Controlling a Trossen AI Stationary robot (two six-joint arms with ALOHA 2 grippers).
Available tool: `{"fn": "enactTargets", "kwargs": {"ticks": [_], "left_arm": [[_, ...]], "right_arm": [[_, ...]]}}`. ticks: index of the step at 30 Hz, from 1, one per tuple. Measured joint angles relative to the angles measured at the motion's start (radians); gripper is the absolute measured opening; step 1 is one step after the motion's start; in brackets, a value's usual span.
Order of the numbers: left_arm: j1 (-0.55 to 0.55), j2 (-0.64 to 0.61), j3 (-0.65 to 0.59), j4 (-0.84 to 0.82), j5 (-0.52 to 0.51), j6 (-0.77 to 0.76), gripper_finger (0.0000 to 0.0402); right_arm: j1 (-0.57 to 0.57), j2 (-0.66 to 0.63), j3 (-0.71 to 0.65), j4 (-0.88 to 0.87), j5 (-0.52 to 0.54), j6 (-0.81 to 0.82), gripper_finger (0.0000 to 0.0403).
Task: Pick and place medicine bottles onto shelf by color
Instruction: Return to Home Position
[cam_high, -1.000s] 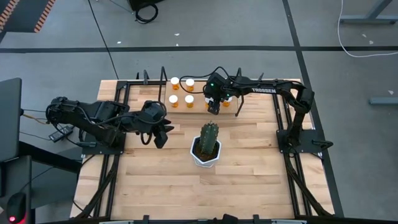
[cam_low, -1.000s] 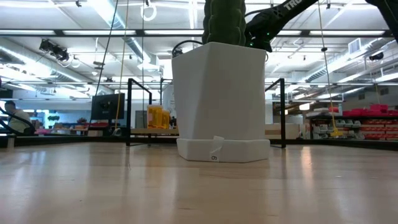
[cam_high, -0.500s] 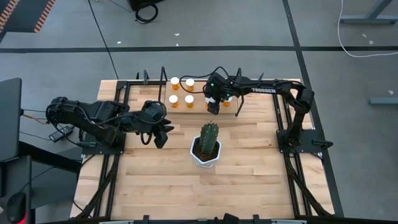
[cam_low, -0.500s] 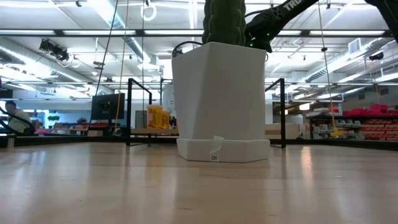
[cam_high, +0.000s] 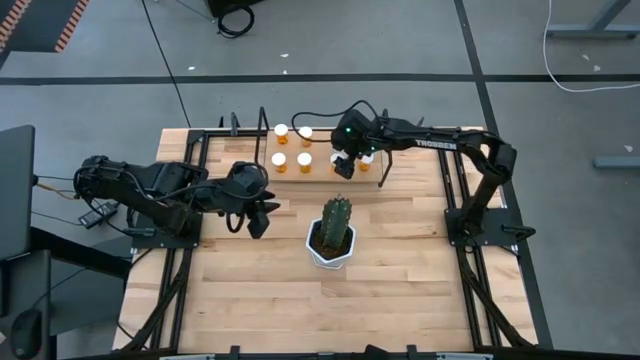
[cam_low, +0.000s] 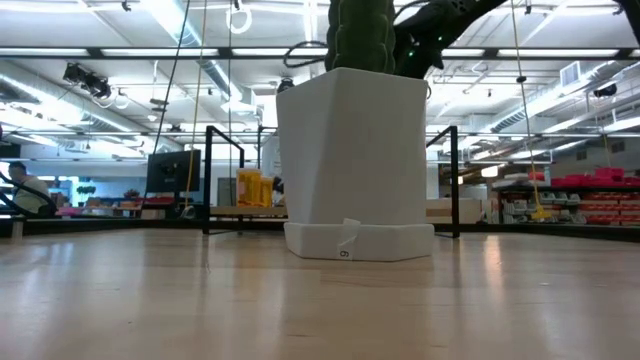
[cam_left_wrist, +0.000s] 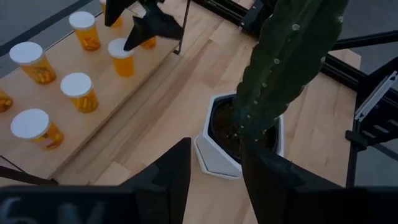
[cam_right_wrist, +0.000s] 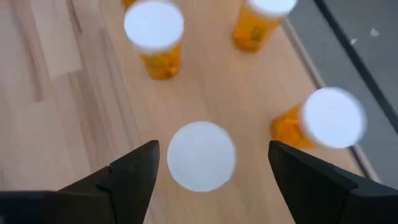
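Translucent-orange, white-capped pill bottles (cam_right_wrist: 200, 155) on light-wood shelf (cam_right_wrist: 214, 93): prob. light, stiff, slick, so pinch body below cap; right gripper (cam_high: 344, 170) released above one, left gripper (cam_high: 262, 208) released, idle at wooden table's (cam_high: 400, 290) left.

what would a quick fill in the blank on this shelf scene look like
The right gripper hangs above the shelf with its jaws ____.
Every medicine bottle on the shelf has a ____ cap.
The white pot holds a green ____.
Missing words: open; white; cactus.
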Motion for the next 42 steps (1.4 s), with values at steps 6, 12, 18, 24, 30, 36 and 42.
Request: {"fn": "enactTargets", "kwargs": {"ticks": [6, 12, 18, 24, 30, 36, 42], "left_arm": [[0.005, 0.000, 0.000, 0.000, -0.003, 0.085, 0.0148], [0.044, -0.002, 0.000, 0.002, -0.004, 0.174, 0.0133], [0.086, -0.004, 0.000, 0.017, -0.004, 0.239, 0.0099], [0.096, -0.084, -0.133, 0.022, -0.021, 0.290, 0.0011], [0.099, -0.423, -0.594, 0.487, -0.018, 0.211, 0.0003], [0.169, -0.659, -0.892, 0.756, 0.064, 0.228, 0.0002], [0.202, -0.848, -1.057, 0.879, 0.076, 0.274, 0.0001]], "right_arm": [[0.000, -0.112, 0.000, -0.021, 0.025, 0.009, 0.0310], [0.002, -0.316, 0.001, -0.087, 0.096, 0.102, 0.0310], [0.023, -0.492, -0.012, -0.236, 0.094, 0.240, 0.0309], [0.075, -0.727, -0.197, -0.106, 0.045, 0.301, 0.0163], [0.071, -0.920, -0.457, -0.018, -0.067, 0.381, 0.0013], [0.070, -1.057, -0.743, 0.240, -0.141, 0.503, 0.0009], [0.043, -1.197, -1.010, 0.564, -0.118, 0.594, 0.0008]]}}
